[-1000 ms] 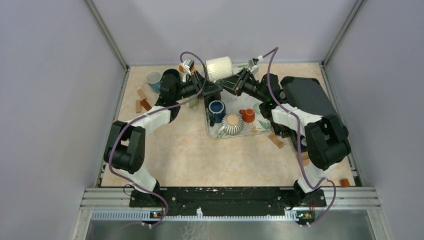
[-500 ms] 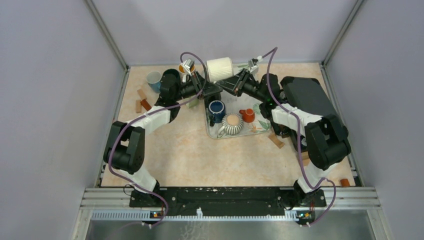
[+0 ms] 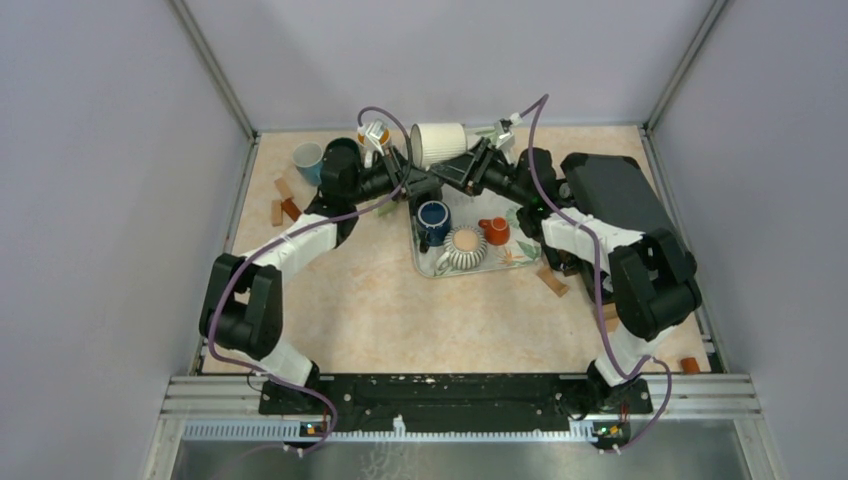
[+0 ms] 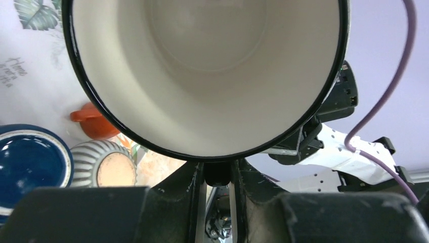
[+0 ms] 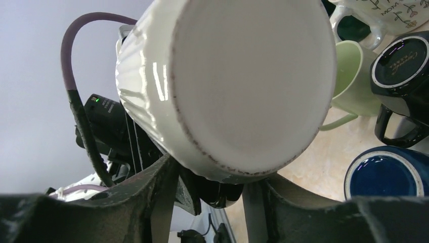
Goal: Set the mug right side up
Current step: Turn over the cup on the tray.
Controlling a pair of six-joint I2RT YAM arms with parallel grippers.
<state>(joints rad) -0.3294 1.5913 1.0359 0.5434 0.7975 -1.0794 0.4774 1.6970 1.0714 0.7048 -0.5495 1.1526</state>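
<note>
White ribbed mug (image 3: 437, 142) held clear of the desk (image 3: 380, 310) at the upper centre of the overhead view, between the two arms. It lies on its side, mouth toward the frame's left and base toward the right, so the turn looks about half done. What is left is to bring the mouth upward and set the mug down. The left claw (image 4: 217, 177) is nearly closed, its fingers pinching the mug's black handle. The right claw (image 5: 210, 185) is partly spread beneath the edge of the base, and whether its fingers press on the mug cannot be told. The mug appears to be glazed ceramic, with a fluted, glossy outer wall, a smooth cream interior and a thin black lip. Its base is flat and matte, ringed by a speckled brownish edge. Below it in the overhead view, a blue mug (image 3: 433, 217) stands upside down.
</note>
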